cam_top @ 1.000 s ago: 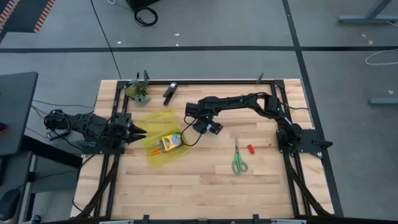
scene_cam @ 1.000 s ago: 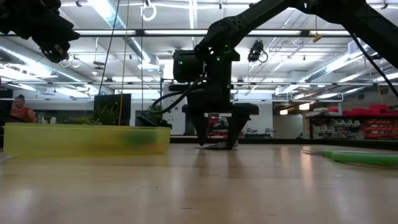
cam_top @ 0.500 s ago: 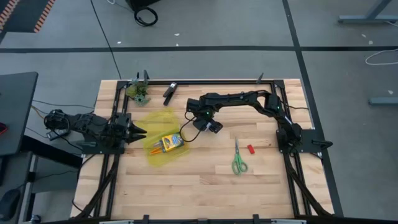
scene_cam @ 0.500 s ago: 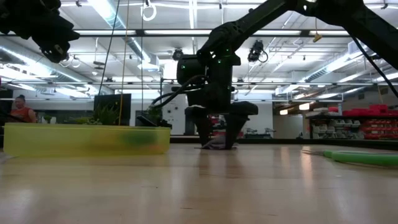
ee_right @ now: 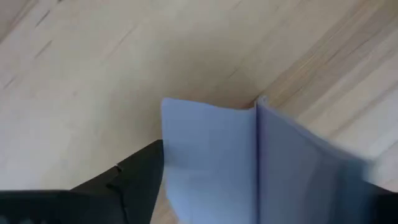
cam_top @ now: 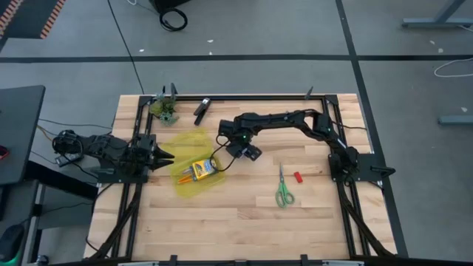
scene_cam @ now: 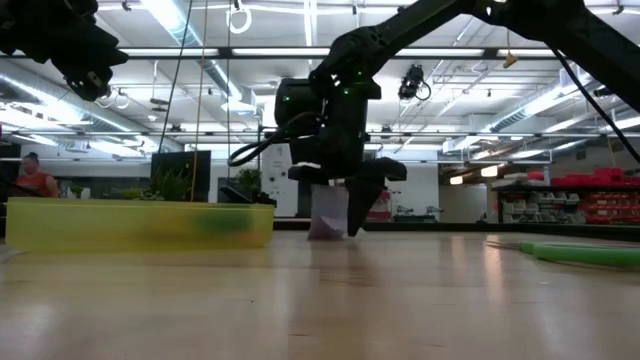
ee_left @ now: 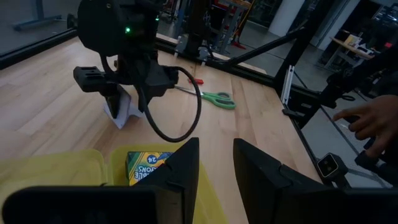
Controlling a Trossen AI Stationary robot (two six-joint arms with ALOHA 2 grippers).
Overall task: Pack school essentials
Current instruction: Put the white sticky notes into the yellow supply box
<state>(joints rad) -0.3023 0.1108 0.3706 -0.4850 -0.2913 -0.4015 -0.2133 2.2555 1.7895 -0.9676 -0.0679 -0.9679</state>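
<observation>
Blue note pad (scene_cam: 328, 214) now between right hand's fingers

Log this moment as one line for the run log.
right gripper: closing on pale blue note pad on wooden table | left gripper: open, beside yellow tray

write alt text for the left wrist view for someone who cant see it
The right end effector closes on a pale blue note pad on the wooden table. Nearer, a crayon box lies in a yellow tray; green-handled scissors lie beyond.
</observation>
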